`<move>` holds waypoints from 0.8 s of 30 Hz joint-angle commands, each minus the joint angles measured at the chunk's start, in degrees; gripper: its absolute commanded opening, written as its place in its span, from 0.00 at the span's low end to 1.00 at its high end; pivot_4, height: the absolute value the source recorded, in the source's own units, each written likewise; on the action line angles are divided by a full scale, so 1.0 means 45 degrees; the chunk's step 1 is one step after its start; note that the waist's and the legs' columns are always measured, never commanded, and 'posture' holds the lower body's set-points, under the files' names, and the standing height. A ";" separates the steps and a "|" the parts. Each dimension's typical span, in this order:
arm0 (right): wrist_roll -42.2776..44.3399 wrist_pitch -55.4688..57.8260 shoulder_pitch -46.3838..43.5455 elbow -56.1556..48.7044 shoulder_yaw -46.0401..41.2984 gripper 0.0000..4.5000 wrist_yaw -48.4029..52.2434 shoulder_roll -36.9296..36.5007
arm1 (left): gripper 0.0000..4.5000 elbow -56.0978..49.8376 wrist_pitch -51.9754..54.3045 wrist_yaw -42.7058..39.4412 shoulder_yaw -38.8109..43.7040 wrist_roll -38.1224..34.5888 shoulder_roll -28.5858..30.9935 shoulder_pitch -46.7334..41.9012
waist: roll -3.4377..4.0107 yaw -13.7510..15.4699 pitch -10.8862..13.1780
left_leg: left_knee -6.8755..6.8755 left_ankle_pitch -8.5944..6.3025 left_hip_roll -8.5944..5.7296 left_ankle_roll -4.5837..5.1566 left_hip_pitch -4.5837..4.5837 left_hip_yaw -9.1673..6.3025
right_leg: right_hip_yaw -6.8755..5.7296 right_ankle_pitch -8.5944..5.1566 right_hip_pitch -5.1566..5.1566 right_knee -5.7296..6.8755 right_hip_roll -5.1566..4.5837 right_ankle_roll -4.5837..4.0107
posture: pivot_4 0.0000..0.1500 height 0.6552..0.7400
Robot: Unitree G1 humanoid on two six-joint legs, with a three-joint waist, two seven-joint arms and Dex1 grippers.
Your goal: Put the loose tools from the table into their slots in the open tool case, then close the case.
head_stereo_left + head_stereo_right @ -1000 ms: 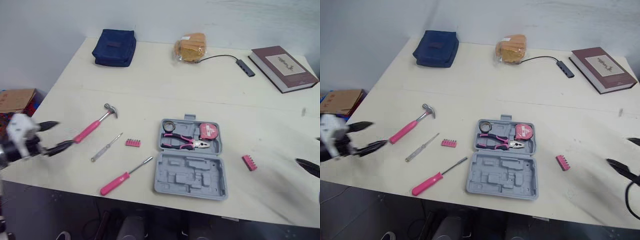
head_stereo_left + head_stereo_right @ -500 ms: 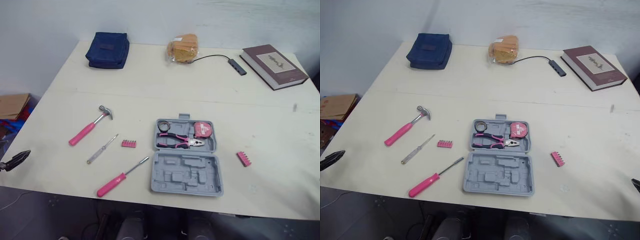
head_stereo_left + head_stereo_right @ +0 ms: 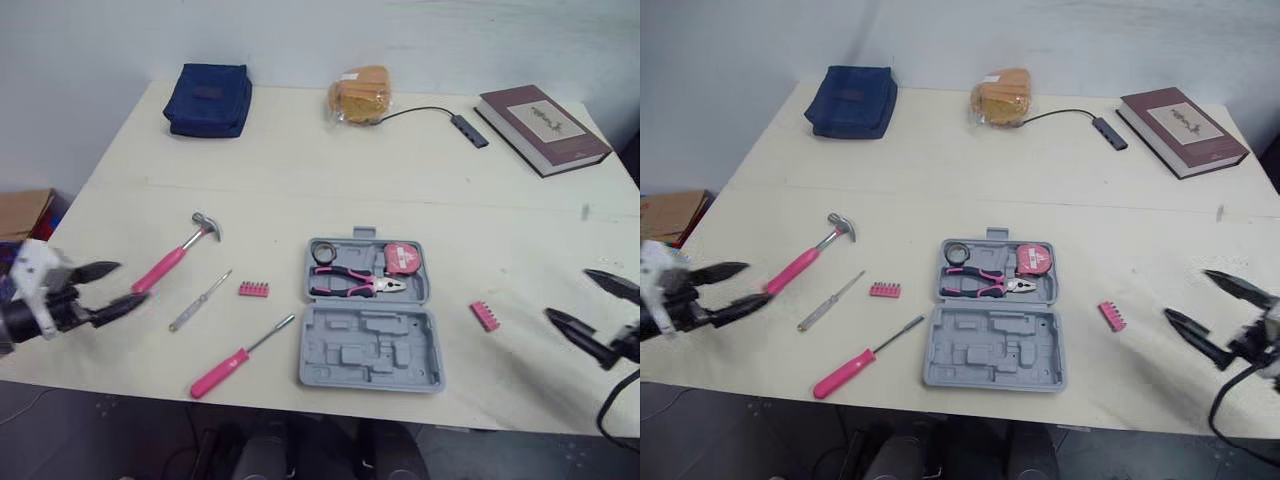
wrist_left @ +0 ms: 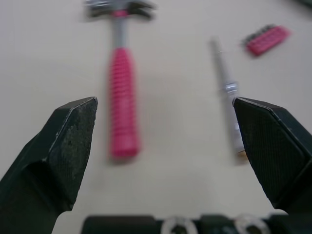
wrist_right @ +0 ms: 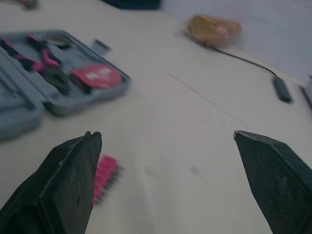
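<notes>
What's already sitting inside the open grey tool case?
The far half of the grey plastic tool case holds pink-handled pliers, a pink round tape measure and a dark ring-shaped roll. The near half's moulded slots are bare. The slots beneath those three items are covered.

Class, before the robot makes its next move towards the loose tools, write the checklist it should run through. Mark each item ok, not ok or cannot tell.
1. Left gripper open and empty: ok, jaws wide apart.
2. Pink-handled steel hammer lying flat on the table ahead of the left gripper: ok.
3. Right gripper open and empty: ok.
4. Grey plastic tool case open, with moulded slots free in its near half: ok.
5. Pink bit strip lying between the case and the right gripper, nothing on it: ok.
6. Which slot takes the hammer: cannot tell.
</notes>
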 commanded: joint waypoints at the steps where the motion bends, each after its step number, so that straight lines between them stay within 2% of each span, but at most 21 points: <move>1: 0.0373 -0.0017 -0.0164 -0.2221 0.0886 1.00 0.0325 0.0390 | 0.99 -0.2047 0.1333 0.1312 -0.0388 0.0018 -0.0290 0.0365 | -0.0001 0.0002 0.0001 | 0.0006 -0.0001 0.0001 0.0000 0.0001 0.0004 | 0.0004 0.0000 -0.0003 0.0004 0.0001 0.0000 | 1.00 1.00; 5: -0.0333 -0.0858 -0.0387 -0.2824 0.2006 1.00 0.1097 0.0636 | 0.99 -0.3028 0.2127 0.2416 -0.0983 0.0789 -0.0457 0.0942 | -0.0002 0.0054 0.0000 | 0.0010 -0.0001 0.0000 -0.0002 0.0000 0.0035 | 0.0028 0.0000 -0.0033 -0.0015 0.0003 0.0000 | 1.00 1.00; 13: -0.0118 -0.0768 -0.0890 -0.3388 0.2849 1.00 0.1234 0.0897 | 0.99 -0.2986 0.2129 0.3785 -0.1163 0.1530 -0.1226 0.1147 | -0.0003 0.0344 0.0001 | 0.0012 -0.0012 0.0008 0.0017 0.0000 0.0134 | 0.0034 0.0001 -0.0108 0.0006 0.0007 -0.0002 | 1.00 1.00; 16: -0.0126 -0.0301 -0.1189 -0.3338 0.3102 1.00 0.0754 0.1111 | 0.81 -0.2475 0.1492 0.3294 -0.1791 0.1682 -0.1584 0.0892 | -0.0005 0.0437 -0.0001 | 0.0018 -0.0020 0.0015 0.0020 -0.0002 0.0144 | 0.0038 0.0001 -0.0111 0.0003 0.0009 -0.0002 | 1.00 1.00; 23: -0.0542 -0.0429 -0.1460 -0.3305 0.3582 1.00 0.0764 0.1214 | 0.09 -0.2074 0.1228 0.3165 -0.2774 0.2140 -0.1790 0.0686 | -0.0002 0.0629 -0.0004 | 0.0024 -0.0039 0.0010 0.0041 0.0000 0.0170 | 0.0051 0.0005 -0.0114 -0.0011 0.0005 0.0004 | 1.00 1.00; 24: -0.0556 -0.0424 -0.1458 -0.3324 0.3566 1.00 0.0680 0.1227 | 0.01 -0.2003 0.1031 0.3103 -0.2803 0.2169 -0.1861 0.0721 | 0.0003 0.0628 -0.0007 | 0.0022 -0.0042 0.0010 0.0045 0.0001 0.0175 | 0.0053 0.0006 -0.0114 -0.0015 0.0005 0.0005 | 1.00 1.00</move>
